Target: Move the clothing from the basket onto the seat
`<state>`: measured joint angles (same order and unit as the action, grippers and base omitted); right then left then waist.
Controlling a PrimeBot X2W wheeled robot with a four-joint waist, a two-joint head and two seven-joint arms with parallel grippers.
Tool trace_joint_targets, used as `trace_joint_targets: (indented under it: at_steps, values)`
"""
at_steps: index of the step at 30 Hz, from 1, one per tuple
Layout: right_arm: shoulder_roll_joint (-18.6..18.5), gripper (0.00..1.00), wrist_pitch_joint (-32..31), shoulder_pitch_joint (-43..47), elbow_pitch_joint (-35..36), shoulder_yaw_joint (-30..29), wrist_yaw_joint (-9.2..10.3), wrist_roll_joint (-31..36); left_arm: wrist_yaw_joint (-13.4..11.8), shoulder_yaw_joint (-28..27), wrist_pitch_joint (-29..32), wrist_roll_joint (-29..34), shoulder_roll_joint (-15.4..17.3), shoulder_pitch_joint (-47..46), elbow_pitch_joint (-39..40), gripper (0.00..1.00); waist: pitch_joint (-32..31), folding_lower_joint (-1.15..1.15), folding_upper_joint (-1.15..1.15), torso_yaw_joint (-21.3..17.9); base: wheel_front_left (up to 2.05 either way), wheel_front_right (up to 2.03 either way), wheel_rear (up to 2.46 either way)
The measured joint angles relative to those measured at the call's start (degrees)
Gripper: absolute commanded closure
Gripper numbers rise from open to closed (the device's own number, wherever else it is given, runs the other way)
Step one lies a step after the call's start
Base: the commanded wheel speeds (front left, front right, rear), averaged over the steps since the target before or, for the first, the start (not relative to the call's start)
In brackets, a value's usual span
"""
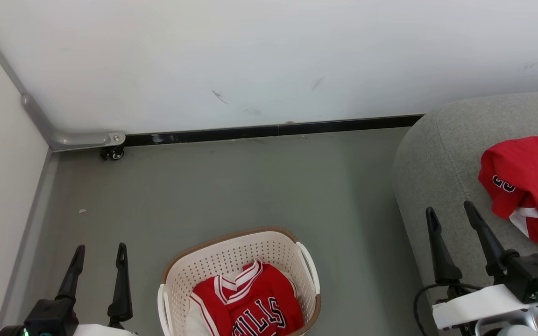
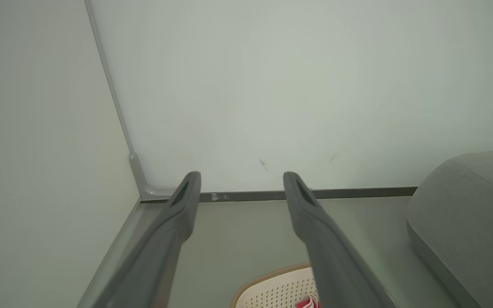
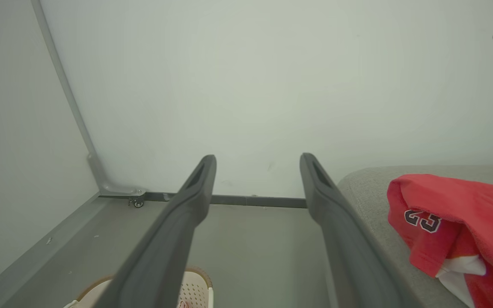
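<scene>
Clearly, one red garment, marked with the number 23, is already laid on the grey seat at the right. The jersey with the BULLS lettering is seen crumpled in the bottom of the basket, which stands on the floor between the two arms. Both tools are empty. The left gripper is held with its jaws spread wide over the floor just left of the basket. The right gripper is likewise spread, over the seat's front edge beside the garment lying there. Nothing is touched by either.

The jersey is judged to be light, limp and thin, so no shape can be expected to be kept once it is lifted; it will drape and trail. A slick knit is suspected, so a shallow pinch may be slipped out of. A hold is best taken on a raised fold near the striped collar, where layers are bunched, well clear of the perforated wall, so that the basket is not snagged or dragged along.
</scene>
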<state>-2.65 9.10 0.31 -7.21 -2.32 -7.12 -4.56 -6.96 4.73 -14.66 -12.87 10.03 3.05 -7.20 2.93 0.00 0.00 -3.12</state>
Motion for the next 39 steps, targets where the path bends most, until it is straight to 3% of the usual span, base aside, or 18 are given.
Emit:
trace_joint_targets:
  at_steps: [16, 39]
  values:
    - [0.1, 0.0, -0.64, 0.8, 1.79, 0.54, 0.0, -1.07, 0.52, 0.76, 0.0, 0.48, 0.23, -0.08, 0.47, 0.0, 1.96, 0.0, 0.0, -0.07, 0.0, 0.0, 0.0]
    - [0.21, 0.0, -0.77, -0.73, 5.65, -2.93, 0.0, -0.97, 6.58, 9.01, 2.66, 4.64, 1.89, -9.85, -7.47, 0.0, 8.27, 0.0, 0.0, -2.01, 0.0, 0.0, 0.0]
